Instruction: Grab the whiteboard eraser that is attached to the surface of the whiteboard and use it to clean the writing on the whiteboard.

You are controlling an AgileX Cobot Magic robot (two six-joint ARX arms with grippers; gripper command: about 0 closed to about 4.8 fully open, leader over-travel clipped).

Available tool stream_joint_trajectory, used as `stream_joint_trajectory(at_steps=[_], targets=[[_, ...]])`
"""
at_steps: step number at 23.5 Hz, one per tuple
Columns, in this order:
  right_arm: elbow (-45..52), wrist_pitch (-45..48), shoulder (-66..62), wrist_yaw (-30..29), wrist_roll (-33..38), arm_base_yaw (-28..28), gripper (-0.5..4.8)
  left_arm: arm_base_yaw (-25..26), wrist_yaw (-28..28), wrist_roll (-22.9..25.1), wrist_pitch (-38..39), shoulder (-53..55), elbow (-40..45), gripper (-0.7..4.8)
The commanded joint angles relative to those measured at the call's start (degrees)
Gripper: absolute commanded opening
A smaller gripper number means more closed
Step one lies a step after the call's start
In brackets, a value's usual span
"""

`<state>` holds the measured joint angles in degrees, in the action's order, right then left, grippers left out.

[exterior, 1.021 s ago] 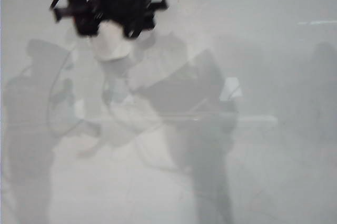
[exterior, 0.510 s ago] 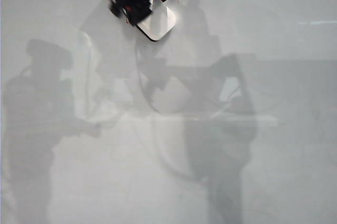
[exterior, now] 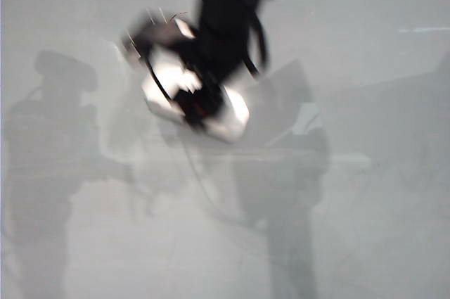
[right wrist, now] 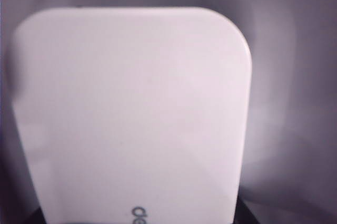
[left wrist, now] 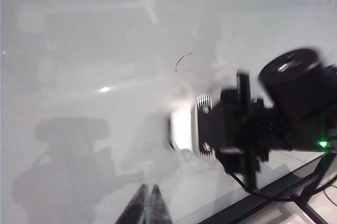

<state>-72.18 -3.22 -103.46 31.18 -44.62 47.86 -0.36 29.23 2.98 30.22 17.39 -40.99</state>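
Observation:
The whiteboard (exterior: 365,228) fills the exterior view, glossy and pale grey with shadows and reflections. The white whiteboard eraser (exterior: 233,117) is blurred against its upper middle, with my right gripper (exterior: 197,98) shut on it and the black arm reaching in from above. In the right wrist view the eraser (right wrist: 131,108) fills the frame, its rounded corners pointing away from the camera. The left wrist view shows the eraser (left wrist: 181,126) side-on in front of the right arm, and a thin red curved stroke of writing (left wrist: 184,60) beyond it. My left gripper (left wrist: 148,205) hangs off the board, fingertips together, holding nothing.
The whiteboard's black frame edge (left wrist: 263,197) runs under the right arm in the left wrist view, with a cable (left wrist: 247,182) hanging beside it. A faint streak (exterior: 422,30) shows at the board's upper right.
My right gripper has carried the eraser from the top edge of the exterior view down toward the board's middle, and the wrist has rolled. The left arm has stayed still.

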Motion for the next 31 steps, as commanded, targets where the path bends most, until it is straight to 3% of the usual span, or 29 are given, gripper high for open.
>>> stream_joint_trajectory(at_steps=[1,4,6,11,16,21,28,31], targets=[[-0.9,4.6,3.5,10.5,-9.0,1.3,1.66,0.0,-0.1,0.1,-0.7,0.0,-0.4,-0.06],[-0.9,2.5,7.7,19.4,-14.2,4.5,1.68,0.1,-1.6,0.1,-0.7,0.0,-0.4,-0.06],[-0.9,1.7,10.3,21.4,-14.6,6.3,1.71,0.0,-1.7,0.1,-0.7,0.0,-0.4,-0.06],[-0.9,2.8,11.2,19.5,-19.4,6.3,1.71,0.0,-2.3,0.2,-0.7,0.0,-0.4,-0.06],[-1.2,10.7,9.0,15.6,-27.1,4.9,1.71,0.0,-2.4,0.3,-0.7,0.0,-0.4,-0.05],[-6.5,10.4,2.7,14.8,-27.4,4.3,1.71,0.0,-2.7,0.3,-0.7,0.0,-0.3,-0.06],[-9.1,6.8,-3.8,15.4,-23.9,4.4,1.71,0.0,-3.6,1.7,-0.7,0.0,-0.4,-0.05],[-9.2,4.8,-3.4,22.4,-24.7,4.7,1.71,0.0,-3.6,1.7,-0.7,0.0,-0.4,-0.06]])
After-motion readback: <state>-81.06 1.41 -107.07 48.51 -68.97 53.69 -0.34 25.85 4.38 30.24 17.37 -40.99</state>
